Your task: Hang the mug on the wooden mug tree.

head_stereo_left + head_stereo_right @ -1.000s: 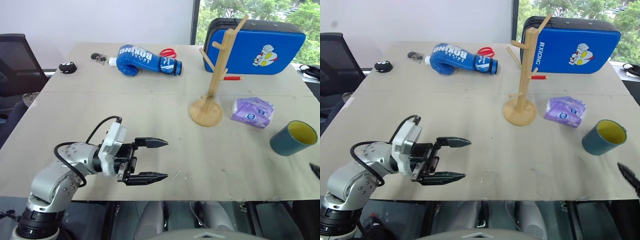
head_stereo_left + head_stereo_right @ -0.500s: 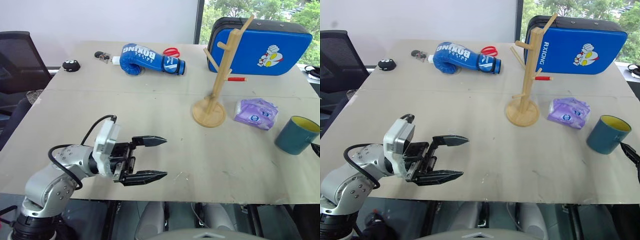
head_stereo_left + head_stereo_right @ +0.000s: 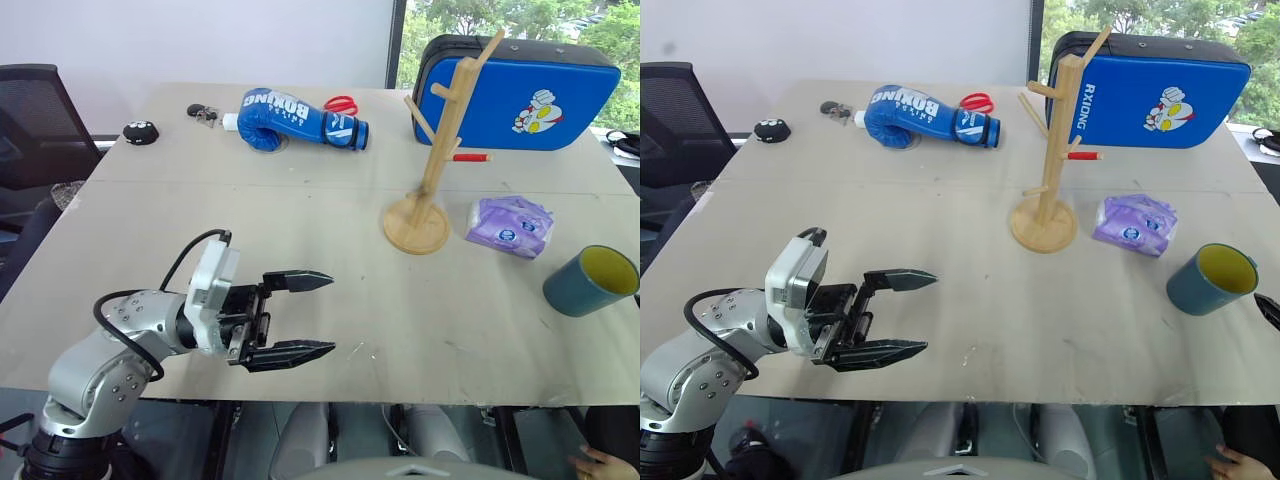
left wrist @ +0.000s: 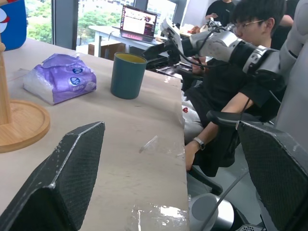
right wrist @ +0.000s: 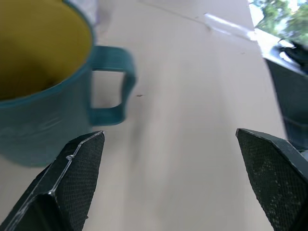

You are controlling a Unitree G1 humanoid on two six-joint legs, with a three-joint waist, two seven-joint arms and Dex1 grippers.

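Right wrist view: right gripper [image 5: 168, 178] spread wide, empty, aimed just past the mug [image 5: 43, 72], handle [image 5: 113, 84] facing it, nothing between the pads yet. Step in hand, judged: approach to the pick, mug not yet lifted. Next move likely needs shifting toward the handle or rim, closing, then carrying to a peg. From the head views: mug [image 3: 590, 280] upright at 3 o'clock on the table [image 3: 300, 230], near the edge; wooden mug tree [image 3: 435, 150] at 1 o'clock, well apart from mug, purple tissue pack [image 3: 508, 225] between them. Left gripper [image 3: 300, 318] at 7 o'clock, level, pointing right, fingers apart, holding nothing, far from the mug.
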